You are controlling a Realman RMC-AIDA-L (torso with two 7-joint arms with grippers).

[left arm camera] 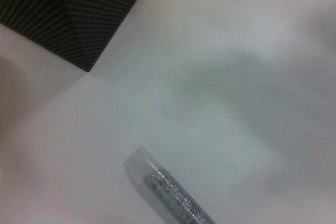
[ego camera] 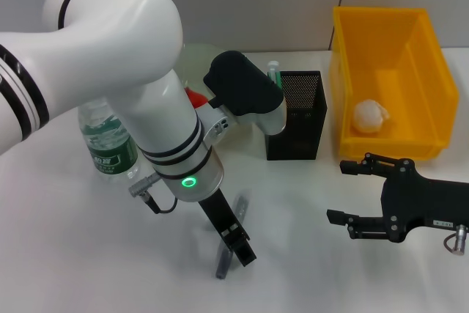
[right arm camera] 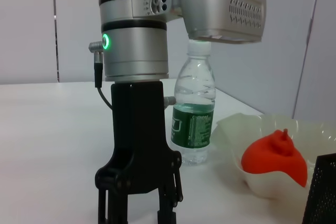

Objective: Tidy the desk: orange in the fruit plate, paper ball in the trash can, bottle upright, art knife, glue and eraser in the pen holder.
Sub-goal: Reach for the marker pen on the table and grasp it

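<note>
On the white bench (ego camera: 88, 254), the yellow trash can (ego camera: 425, 71) already holds the paper ball (ego camera: 370, 116), while the left gripper (ego camera: 236, 245), fingers spread, straddles the grey art knife (ego camera: 231, 243) to pinch it for the pen holder (ego camera: 297, 119); the right gripper (ego camera: 360, 194) rests open.

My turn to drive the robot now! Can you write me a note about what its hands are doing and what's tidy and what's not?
Left gripper: down at the desk, open around the art knife, which lies flat there.
Right gripper: open, empty, hovering in front of the trash can.
Done: orange in the fruit plate; paper ball in the trash can; bottle upright; glue in the pen holder.
Left: art knife into the pen holder. The eraser is not visible.
</note>
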